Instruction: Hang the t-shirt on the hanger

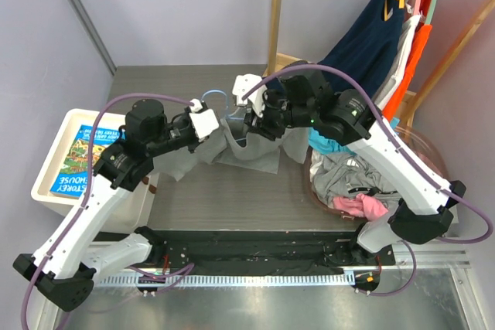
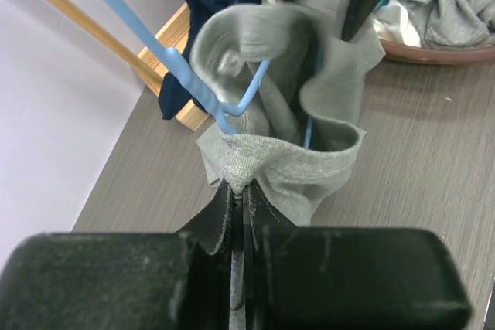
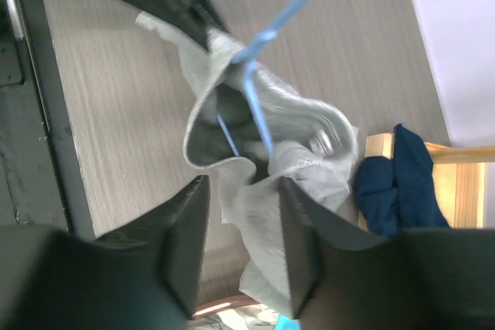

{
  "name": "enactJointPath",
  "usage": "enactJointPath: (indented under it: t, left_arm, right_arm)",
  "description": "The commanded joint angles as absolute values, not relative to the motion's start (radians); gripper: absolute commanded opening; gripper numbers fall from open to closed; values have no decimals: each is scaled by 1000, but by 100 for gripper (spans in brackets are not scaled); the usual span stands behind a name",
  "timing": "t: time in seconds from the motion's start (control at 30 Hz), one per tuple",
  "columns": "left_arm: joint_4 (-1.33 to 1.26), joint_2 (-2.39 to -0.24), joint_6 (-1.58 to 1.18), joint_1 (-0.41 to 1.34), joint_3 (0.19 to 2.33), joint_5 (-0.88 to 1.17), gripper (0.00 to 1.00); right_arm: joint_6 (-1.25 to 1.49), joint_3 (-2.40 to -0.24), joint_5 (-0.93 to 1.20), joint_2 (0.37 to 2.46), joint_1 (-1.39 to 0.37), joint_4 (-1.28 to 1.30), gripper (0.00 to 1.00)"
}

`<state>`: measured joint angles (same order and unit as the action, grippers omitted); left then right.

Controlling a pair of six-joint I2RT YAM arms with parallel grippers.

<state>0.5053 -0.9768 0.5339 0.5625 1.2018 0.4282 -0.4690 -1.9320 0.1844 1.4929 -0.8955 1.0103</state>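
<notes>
The light-grey t-shirt (image 1: 249,147) hangs bunched above the table's middle, between my two grippers. My left gripper (image 1: 204,122) is shut on the shirt's collar edge (image 2: 241,166). The pale-blue hanger (image 2: 179,67) runs down into the open neck hole, and its wire also shows inside the shirt. Its hook (image 1: 220,98) shows above the shirt in the top view. My right gripper (image 3: 244,218) is open, its fingers (image 3: 188,231) standing either side of the far collar fold of the t-shirt (image 3: 255,191). The hanger (image 3: 267,32) passes into the neck opening there too.
A white bin (image 1: 54,161) with a book stands at the left. A round basket (image 1: 424,152) of mixed clothes sits at the right. A wooden rack (image 1: 276,13) behind holds a navy garment (image 1: 363,36) and orange and white ones.
</notes>
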Motion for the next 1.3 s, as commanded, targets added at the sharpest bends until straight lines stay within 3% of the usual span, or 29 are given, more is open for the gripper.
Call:
enactJointPath:
  t: [0.0,0.13,0.27,0.43,0.8,0.9,0.93,1.27]
  left_arm:
    - [439,-934,532,566,1229,494,0]
    - [457,-930,543,566,1239,518,0]
    - [460,-939,529,566,1261,538,0]
    - [460,-940,520,566,1261,545,0]
    - [465,-946,512,566,1241,545,0]
    - [468,-942,518,566,1233,542,0]
    - [480,-940,525,566,1232,532,0]
    - [577,-879,520,483,1122,518,7]
  right_arm:
    - [-514,-2000,170,1448,-894,971,52]
    - [-597,-1985,149,1436,-893,962,54]
    - [-643,-1973,179,1447,-896,976,63]
    - [-690,-1959,209,1457,-894,940,59]
    - [-692,-1902,310,1534,-894,865,42]
    - [-716,-1881,299,1537,-894,838,20]
    - [-722,-1869,295,1532,-894,830,1]
    - [-753,-1749,268,1407,-770,775,1]
